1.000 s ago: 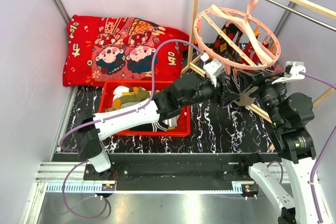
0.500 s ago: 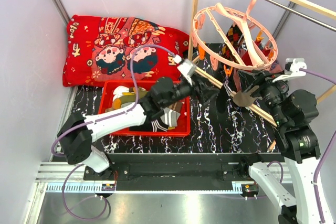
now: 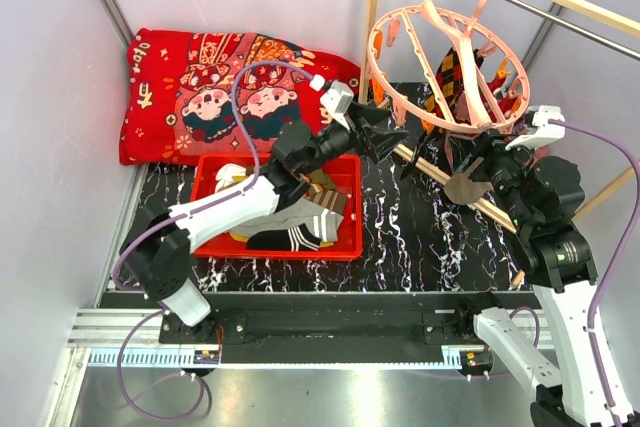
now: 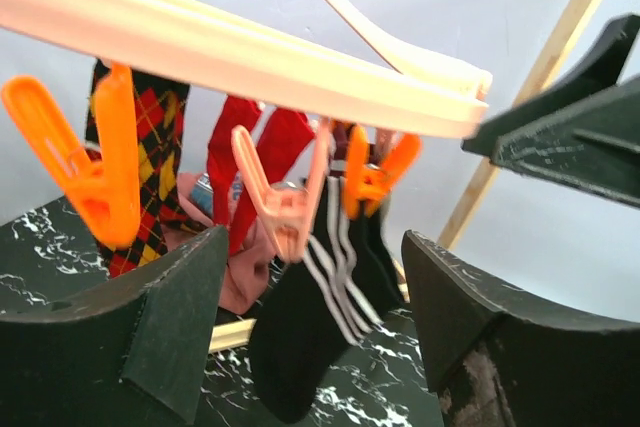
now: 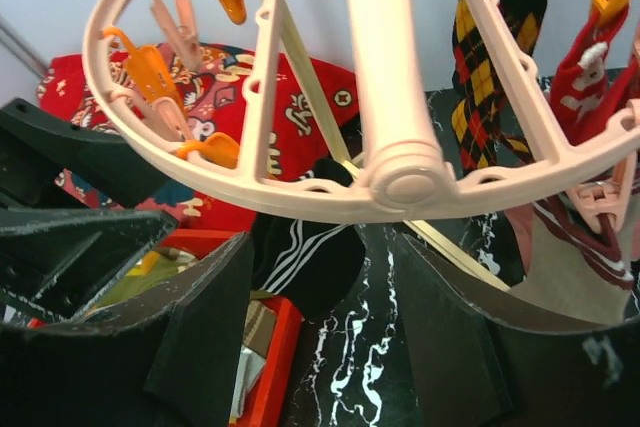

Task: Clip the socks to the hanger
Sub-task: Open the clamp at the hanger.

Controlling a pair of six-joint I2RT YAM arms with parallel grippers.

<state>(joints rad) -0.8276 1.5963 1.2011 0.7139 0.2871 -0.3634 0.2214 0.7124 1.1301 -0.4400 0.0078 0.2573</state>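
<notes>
Several loose socks are lying heaped in the red basket at the left of the marbled bench, in front of the cartoon-print cushion, within easy reach of the left arm. Reaching over that basket, the left claw is hovering just beside the near-left rim of the pink ring hanger, fingers spread and carrying nothing, so it looks free to go down for another sock. Through its gap, a pink clip seems to be dangling empty. Beyond it an argyle sock, a red sock and a black white-striped sock are hanging already clipped. The hanger is hanging by its hook from the wooden rack's top bar, which is keeping its clips at claw height. To the right, the right claw is waiting under the ring, fingers likewise parted and gripping nothing, probably placed there to steady the hanger or press a clip open.
</notes>
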